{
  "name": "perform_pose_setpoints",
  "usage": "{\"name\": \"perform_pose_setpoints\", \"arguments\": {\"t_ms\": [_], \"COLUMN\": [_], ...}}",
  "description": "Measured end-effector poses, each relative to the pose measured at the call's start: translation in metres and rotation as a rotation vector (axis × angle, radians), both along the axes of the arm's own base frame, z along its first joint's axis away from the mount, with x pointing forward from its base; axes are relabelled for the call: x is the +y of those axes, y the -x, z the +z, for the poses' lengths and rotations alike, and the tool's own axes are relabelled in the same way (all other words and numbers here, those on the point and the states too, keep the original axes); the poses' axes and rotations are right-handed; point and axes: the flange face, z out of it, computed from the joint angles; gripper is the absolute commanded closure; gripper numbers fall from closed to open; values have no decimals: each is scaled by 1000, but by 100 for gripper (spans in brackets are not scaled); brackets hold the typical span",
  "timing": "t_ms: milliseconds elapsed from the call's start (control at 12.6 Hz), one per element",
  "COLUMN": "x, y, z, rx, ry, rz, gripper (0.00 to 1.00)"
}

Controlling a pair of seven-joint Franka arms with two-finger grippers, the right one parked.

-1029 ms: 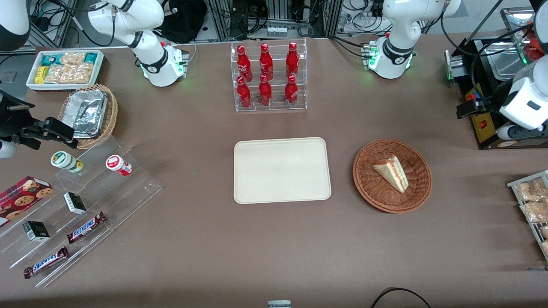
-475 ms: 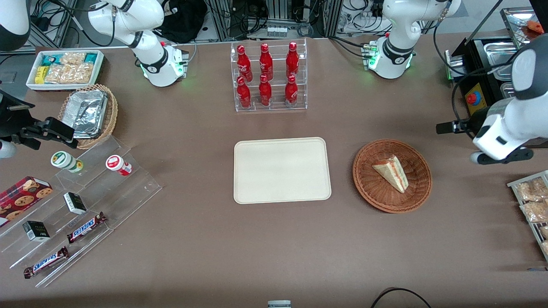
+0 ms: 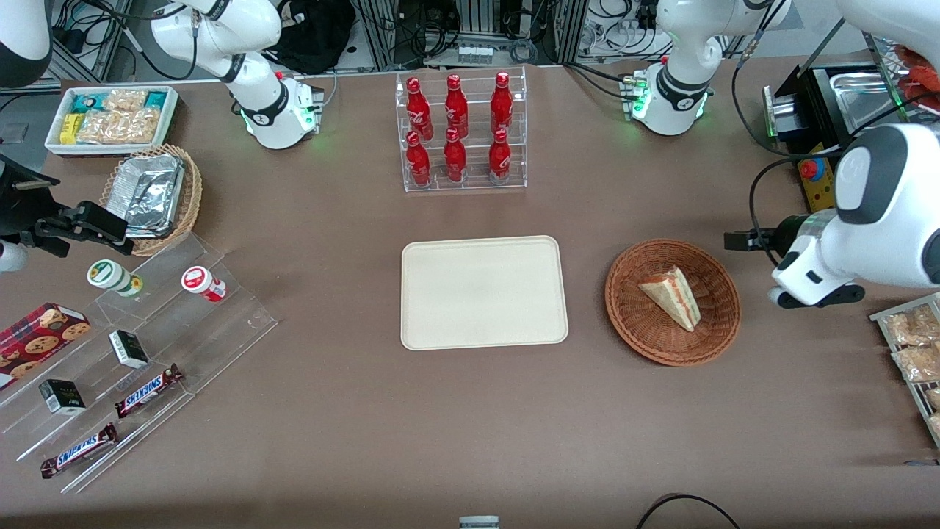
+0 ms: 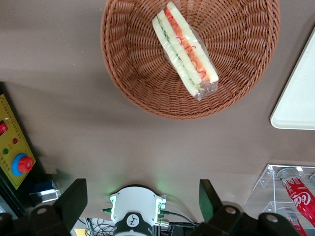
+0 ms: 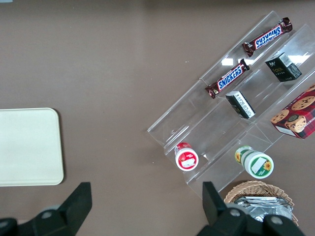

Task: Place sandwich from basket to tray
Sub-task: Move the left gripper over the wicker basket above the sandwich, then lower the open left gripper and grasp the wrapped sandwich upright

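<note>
Sandwich (image 3: pixel 671 296) lies wrapped in clear film inside the round brown basket (image 3: pixel 639 323), on its side, its red and green filling showing along the cut face (image 4: pixel 184 49). The left arm's gripper (image 4: pixel 140 196) hangs above the bench (image 3: pixel 440 426) just off the basket's (image 4: pixel 138 83) rim, toward the working arm's end, touching nothing. Its two dark fingers (image 4: pixel 74 199) are spread wide apart with nothing between them. The sandwich is near them but clear of them. The cream tray (image 3: pixel 418 323) lies flat on the bench beside the basket, farther from the fingers, and a corner of it (image 4: pixel 300 108) shows in the left wrist view
</note>
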Motion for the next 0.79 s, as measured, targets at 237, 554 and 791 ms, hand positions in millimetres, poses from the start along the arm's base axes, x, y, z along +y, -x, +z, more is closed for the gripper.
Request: {"name": "perform_pose_setpoints", "arguments": {"t_ms": [237,554,791], "x": [-13,-38,-36], "y": [-10,-19,-19], "z": [-27,-70,-73], "rx": [2,24,26], "ry": [3,-3,-30], "rz": [-20,-43,8], "gripper": [0,0,0]}}
